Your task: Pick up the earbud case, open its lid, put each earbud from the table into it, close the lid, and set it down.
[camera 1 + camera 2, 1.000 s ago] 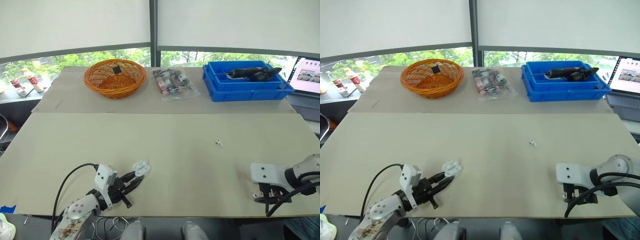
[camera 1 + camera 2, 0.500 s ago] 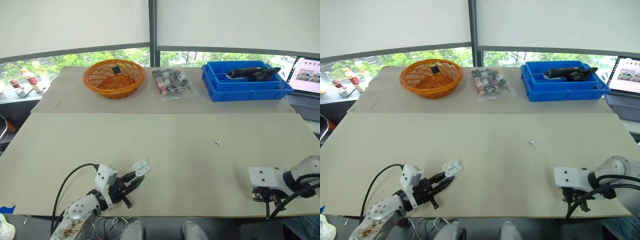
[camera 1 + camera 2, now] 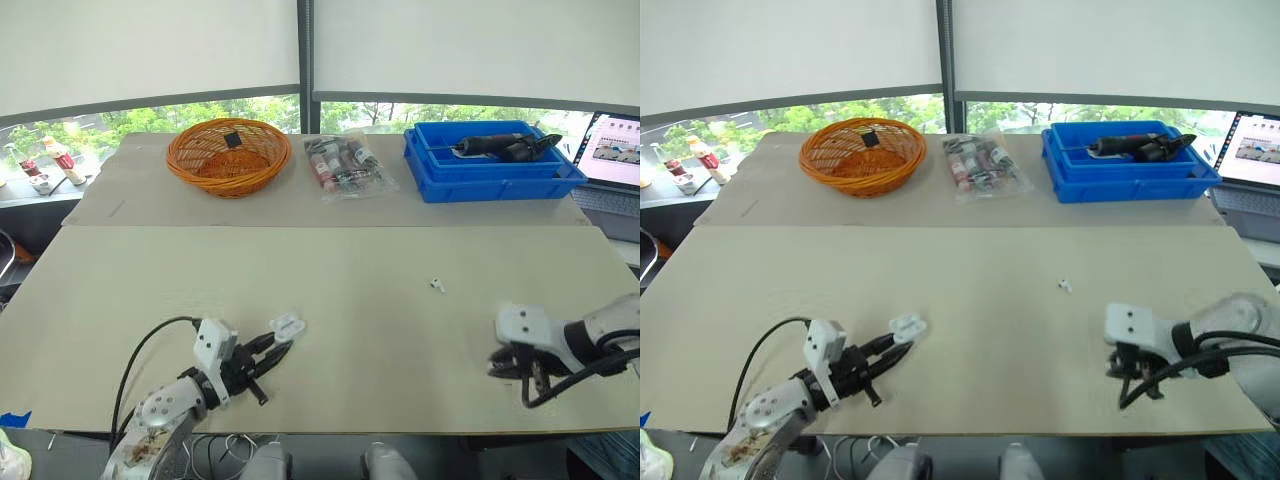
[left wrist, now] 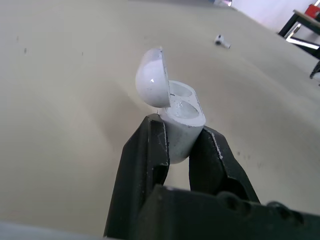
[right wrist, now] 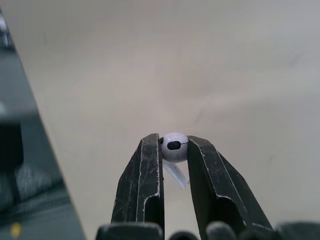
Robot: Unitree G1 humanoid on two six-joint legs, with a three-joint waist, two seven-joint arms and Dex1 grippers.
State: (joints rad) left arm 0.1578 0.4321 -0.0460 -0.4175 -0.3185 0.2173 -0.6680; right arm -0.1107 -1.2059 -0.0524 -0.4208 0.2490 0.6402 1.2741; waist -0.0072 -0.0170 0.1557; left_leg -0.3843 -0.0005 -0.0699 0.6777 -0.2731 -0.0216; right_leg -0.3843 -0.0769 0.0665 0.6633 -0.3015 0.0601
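Observation:
The white earbud case (image 4: 176,125) has its lid flipped up, showing two empty wells. My left gripper (image 3: 272,347) is shut on the case's body near the table's front left; the case (image 3: 287,324) sticks out past the fingertips. My right gripper (image 5: 174,147) is shut on a white earbud (image 5: 174,147), its stem hanging between the fingers. That gripper (image 3: 503,364) hovers near the front right of the table. A second earbud (image 3: 437,285) lies loose on the table, right of centre, also seen as the earbud (image 4: 222,41) far beyond the case.
An orange wicker basket (image 3: 229,155), a bag of small items (image 3: 346,166) and a blue bin (image 3: 492,162) holding a tool stand along the table's back. A laptop (image 3: 618,150) sits at the far right edge.
My right gripper has closed on an earbud at the front right and lifted it off the table. The left gripper with the case has shifted slightly forward.

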